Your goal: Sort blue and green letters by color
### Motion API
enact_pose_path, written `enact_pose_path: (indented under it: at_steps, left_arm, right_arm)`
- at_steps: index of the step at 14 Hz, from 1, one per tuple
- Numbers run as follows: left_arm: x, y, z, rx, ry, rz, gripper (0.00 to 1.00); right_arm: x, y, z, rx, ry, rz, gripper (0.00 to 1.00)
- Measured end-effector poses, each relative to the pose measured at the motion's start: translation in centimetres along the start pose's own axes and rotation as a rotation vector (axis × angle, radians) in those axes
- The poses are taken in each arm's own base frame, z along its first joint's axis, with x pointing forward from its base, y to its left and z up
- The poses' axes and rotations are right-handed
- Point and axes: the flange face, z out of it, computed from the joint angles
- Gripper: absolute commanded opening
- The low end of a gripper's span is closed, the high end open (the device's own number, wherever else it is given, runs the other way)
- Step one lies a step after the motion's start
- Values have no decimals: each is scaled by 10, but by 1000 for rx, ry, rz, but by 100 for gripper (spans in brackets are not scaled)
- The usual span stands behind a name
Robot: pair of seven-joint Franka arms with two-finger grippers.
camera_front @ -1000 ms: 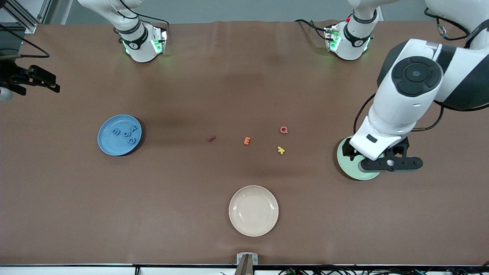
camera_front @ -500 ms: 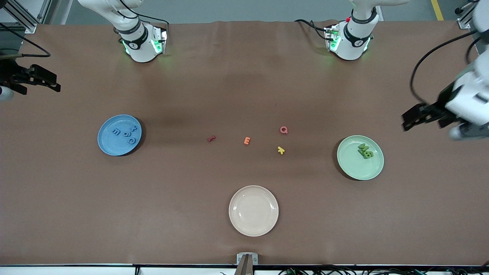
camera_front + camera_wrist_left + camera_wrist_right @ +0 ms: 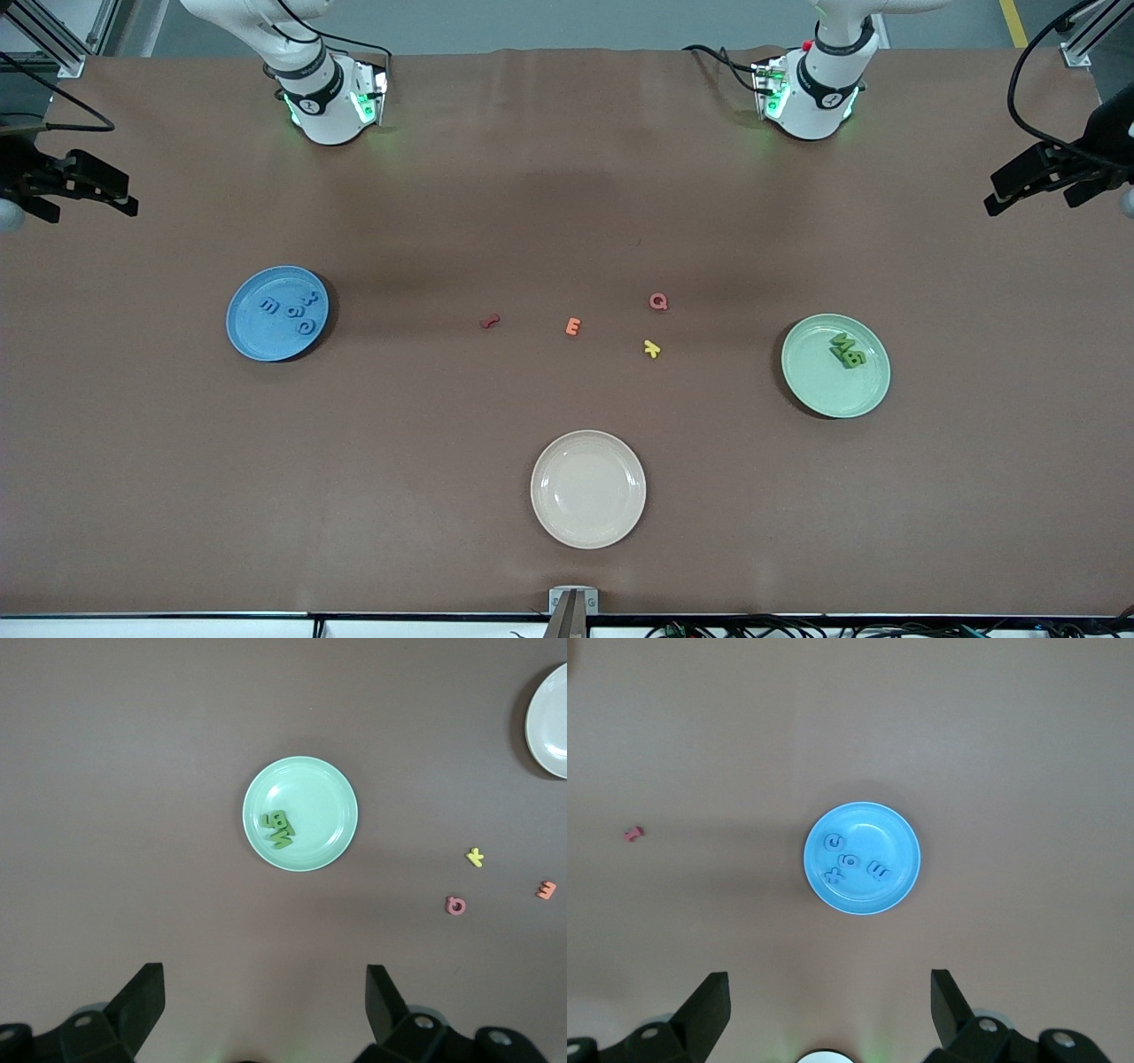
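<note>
Blue letters (image 3: 291, 307) are lying on the blue plate (image 3: 252, 337), green letters (image 3: 844, 349) on the green plate (image 3: 819, 390). Left gripper (image 3: 1041, 182) is hanging at three o'clock, right gripper (image 3: 66, 186) at nine, both with fingers apart, holding nothing.

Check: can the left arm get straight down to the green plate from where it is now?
Probably yes. The left gripper hangs open, high at its end of the table, empty. Nothing lies between it and the green plate; only green letters sit on it.

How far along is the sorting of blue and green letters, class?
Done, as far as it shows: the blue letters lie on the blue plate, and the green letters sit piled on the green plate. In hand: nothing; the left gripper and right gripper hang open at the table's ends. Left: no blue or green letter shows loose on the table.
</note>
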Motion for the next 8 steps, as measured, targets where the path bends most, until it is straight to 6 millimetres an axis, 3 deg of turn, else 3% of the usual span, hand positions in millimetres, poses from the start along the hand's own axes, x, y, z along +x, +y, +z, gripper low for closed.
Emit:
enact_pose_path:
  at_steps: [8]
  left_arm:
    - [10, -9, 9, 20, -10, 67, 100]
  right_arm:
    - [-3, 1, -4, 3, 9, 4, 100]
